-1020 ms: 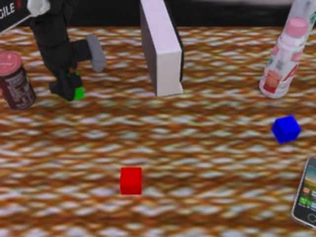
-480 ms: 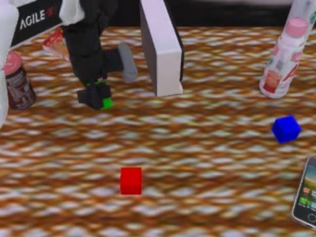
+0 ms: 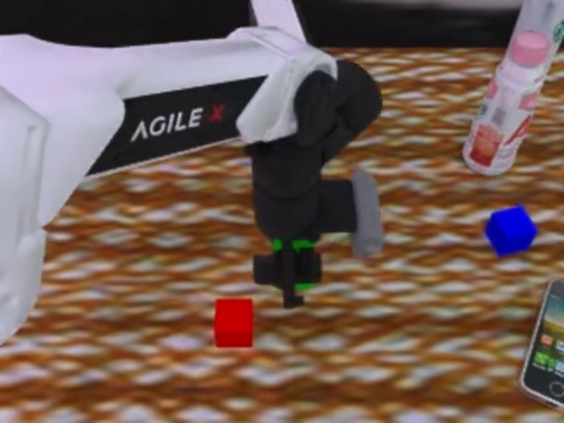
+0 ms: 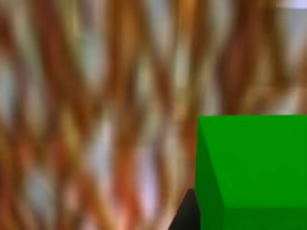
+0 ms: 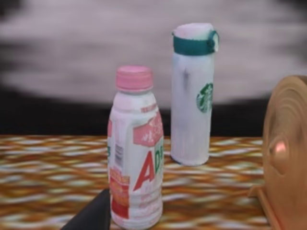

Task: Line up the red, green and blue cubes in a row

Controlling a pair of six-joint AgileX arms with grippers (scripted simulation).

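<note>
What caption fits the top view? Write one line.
Left gripper carries the green cube above the table, just right of the red cube.

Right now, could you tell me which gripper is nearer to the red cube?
Left. The left gripper, shut on the green cube, hangs just beyond the red cube and to its right. The right gripper is out of the top view, off by the pink-capped bottle.

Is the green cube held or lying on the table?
Held: the left hand grips the green cube just above and right of the red cube.

Simulated tabletop, woven-patterned table (image 3: 423, 352), blank backdrop
</note>
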